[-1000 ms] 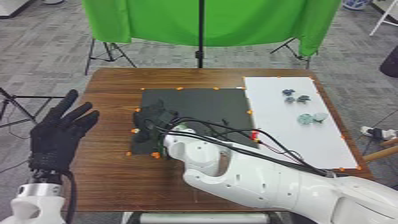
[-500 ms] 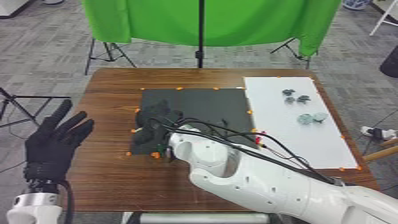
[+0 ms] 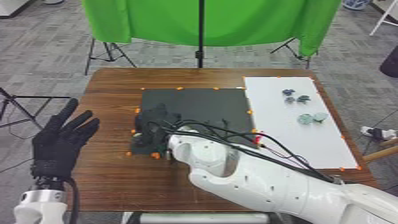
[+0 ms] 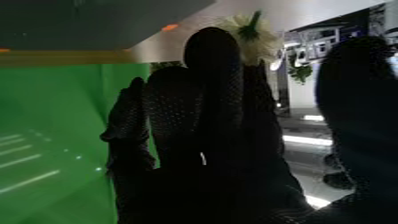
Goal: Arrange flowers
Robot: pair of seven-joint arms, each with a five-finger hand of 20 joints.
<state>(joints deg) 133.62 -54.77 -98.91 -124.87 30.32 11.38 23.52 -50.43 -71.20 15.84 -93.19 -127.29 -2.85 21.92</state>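
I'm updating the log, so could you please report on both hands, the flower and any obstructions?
Right hand open over mat; left hand open at table's left edge. Pale flower beyond right hand's fingers. Cables over mat, may snag.

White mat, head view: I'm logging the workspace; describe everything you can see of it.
The white mat lies flat on the brown table, beside the black mat: a long, smooth-looking sheet with orange markers along its edges. Dark clusters rest toward its far end, pale green ones nearer. The right arm hides its near-left corner.

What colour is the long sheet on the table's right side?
White; the sheet shows best in the head view.
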